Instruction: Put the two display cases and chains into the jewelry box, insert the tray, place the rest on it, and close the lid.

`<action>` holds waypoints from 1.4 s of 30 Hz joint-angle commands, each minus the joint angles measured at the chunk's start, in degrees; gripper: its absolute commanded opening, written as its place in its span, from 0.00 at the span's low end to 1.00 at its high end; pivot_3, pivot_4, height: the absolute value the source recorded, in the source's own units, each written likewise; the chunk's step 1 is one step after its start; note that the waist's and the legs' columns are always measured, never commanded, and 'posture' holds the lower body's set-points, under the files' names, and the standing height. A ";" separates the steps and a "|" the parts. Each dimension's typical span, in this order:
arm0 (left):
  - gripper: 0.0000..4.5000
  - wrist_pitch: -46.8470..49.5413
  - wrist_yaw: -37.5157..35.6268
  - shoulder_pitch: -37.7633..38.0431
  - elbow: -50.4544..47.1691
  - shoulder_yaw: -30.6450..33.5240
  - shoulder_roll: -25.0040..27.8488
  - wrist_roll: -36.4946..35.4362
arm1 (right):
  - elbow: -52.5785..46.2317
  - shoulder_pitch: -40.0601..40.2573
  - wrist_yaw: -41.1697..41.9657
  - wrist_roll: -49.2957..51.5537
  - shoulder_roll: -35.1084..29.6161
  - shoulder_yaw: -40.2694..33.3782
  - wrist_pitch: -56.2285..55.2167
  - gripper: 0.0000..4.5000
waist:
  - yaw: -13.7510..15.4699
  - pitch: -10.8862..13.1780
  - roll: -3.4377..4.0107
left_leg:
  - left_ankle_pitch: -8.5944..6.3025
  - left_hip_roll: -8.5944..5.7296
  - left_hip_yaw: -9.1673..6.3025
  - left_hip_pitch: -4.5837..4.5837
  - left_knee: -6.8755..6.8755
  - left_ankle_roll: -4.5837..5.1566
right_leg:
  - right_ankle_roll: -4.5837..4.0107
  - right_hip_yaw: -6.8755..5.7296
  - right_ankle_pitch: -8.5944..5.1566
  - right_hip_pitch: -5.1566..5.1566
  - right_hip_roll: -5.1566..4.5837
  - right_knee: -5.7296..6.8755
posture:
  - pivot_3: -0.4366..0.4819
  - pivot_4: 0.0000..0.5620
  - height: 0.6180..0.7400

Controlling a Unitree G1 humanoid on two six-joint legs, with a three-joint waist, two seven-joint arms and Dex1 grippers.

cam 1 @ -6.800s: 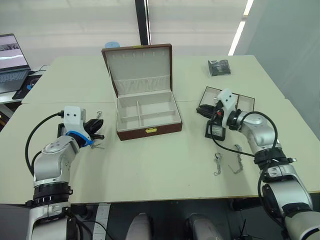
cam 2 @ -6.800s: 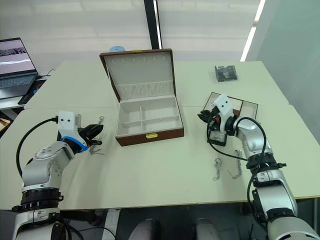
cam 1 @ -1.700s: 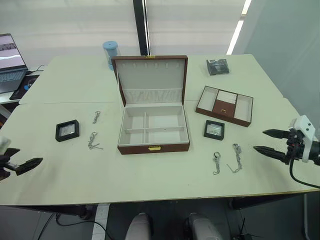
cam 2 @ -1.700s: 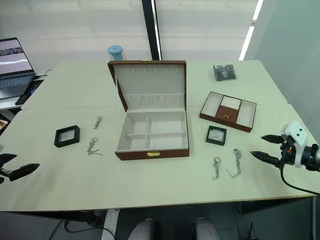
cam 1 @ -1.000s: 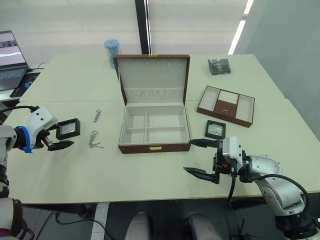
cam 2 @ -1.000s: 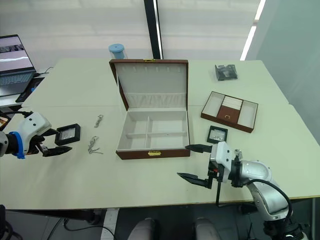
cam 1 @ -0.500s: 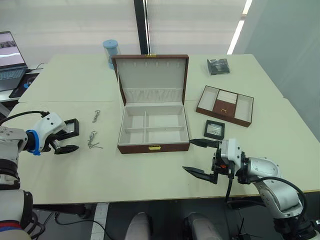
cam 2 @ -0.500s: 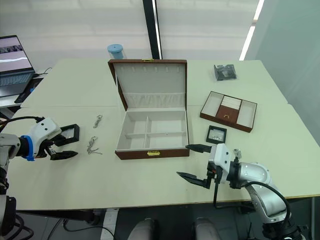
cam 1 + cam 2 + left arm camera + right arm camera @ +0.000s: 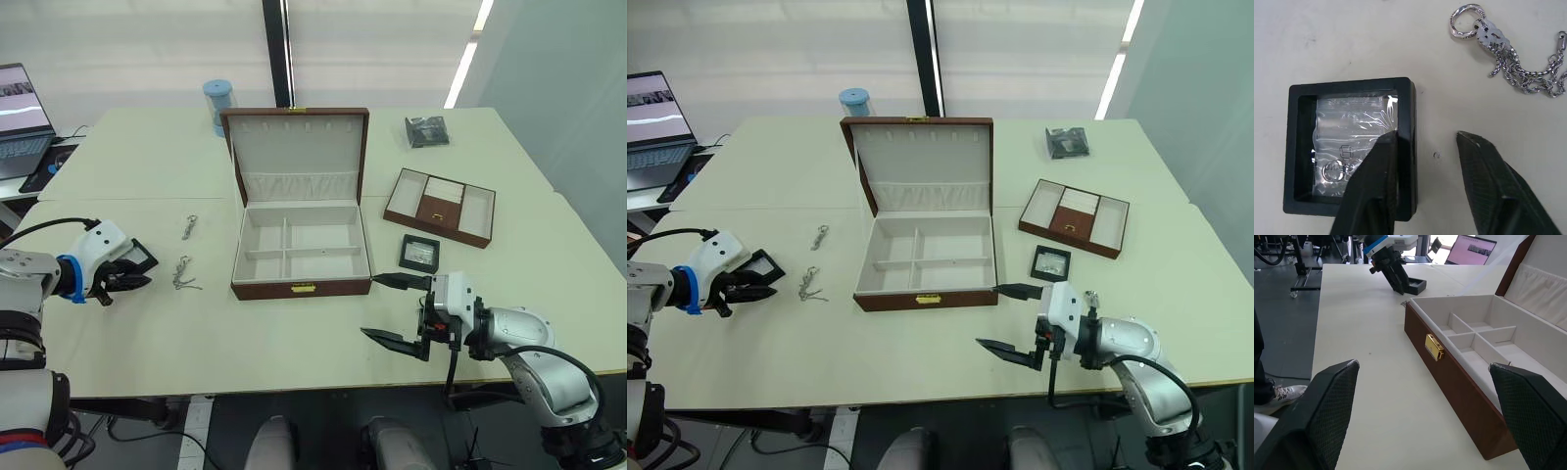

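One display case (image 9: pixel 1349 164) wall between left hand (image 9: pixel 1425 147) fingers, right hand (image 9: pixel 398 310) wide open, no legible writing.

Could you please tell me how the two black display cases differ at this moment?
The left display case has the left gripper straddling its edge, one finger over the window; the right display case lies untouched, apart from the right gripper. The left one lies beside a chain, the right one near the tray. Both lie flat on the table.
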 commanded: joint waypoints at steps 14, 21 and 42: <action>0.00 3.95 -0.60 7.02 -10.30 3.48 1.97 -2.99 | 0.34 -0.93 1.76 2.06 -1.30 -1.33 0.32 1.00 | -0.08 0.00 0.00 | 0.00 0.02 0.01 0.01 0.10 0.00 | 0.00 0.05 0.00 0.01 -0.01 0.08 | 0.48 0.27 1.00; 0.00 11.21 -3.68 14.24 -28.72 6.27 5.37 -6.82 | -2.46 -1.42 1.02 5.13 -3.41 -3.80 3.78 1.00 | -0.02 0.00 0.00 | 0.00 0.04 -0.05 -0.03 0.13 0.00 | 0.00 0.09 0.00 0.02 -0.25 0.07 | 0.48 0.27 1.00; 0.00 31.23 -10.73 -6.15 -57.91 -9.63 -4.98 -12.39 | -7.49 2.88 -8.94 8.21 -6.90 -13.96 11.48 1.00 | 0.04 0.04 -0.05 | 0.00 -0.10 -0.06 -0.12 0.25 0.00 | 0.01 0.15 -0.01 0.01 0.18 0.06 | 0.48 0.27 1.00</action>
